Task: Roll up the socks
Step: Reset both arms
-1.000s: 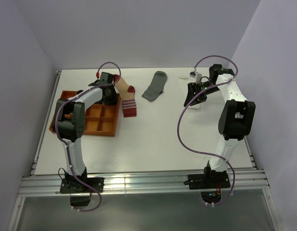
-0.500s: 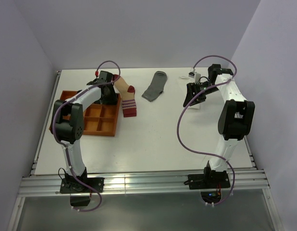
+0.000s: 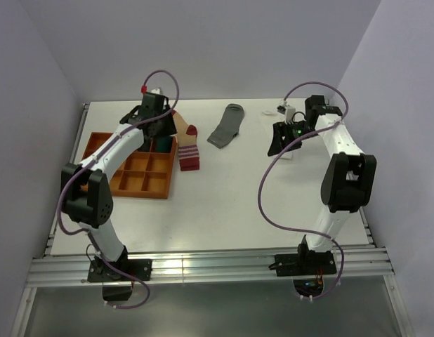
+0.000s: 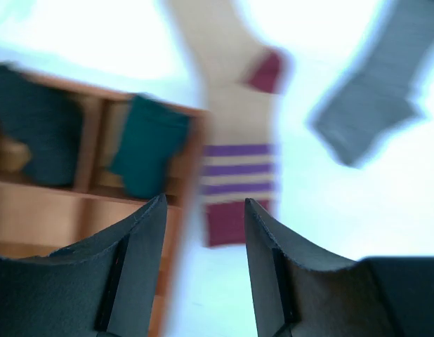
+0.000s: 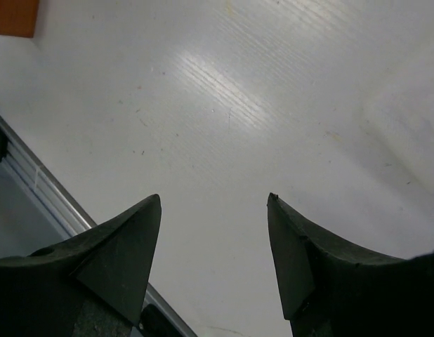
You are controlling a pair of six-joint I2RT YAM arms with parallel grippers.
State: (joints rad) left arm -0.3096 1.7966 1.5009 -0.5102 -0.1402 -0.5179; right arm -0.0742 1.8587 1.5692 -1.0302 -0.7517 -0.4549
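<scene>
No text, label, brand, number or sign can be read in any view; the striped sock (image 4: 238, 161) is blurred in the left wrist view and shows only plain bands; a small white object (image 3: 283, 109) at the far side of the table (image 3: 224, 203) is too small to tell whether it bears print.

Beige red-striped sock (image 3: 188, 149) flat beside orange tray (image 3: 152, 184), grey sock (image 3: 226, 127) flat nearby, teal sock (image 4: 148, 144) in a compartment
</scene>
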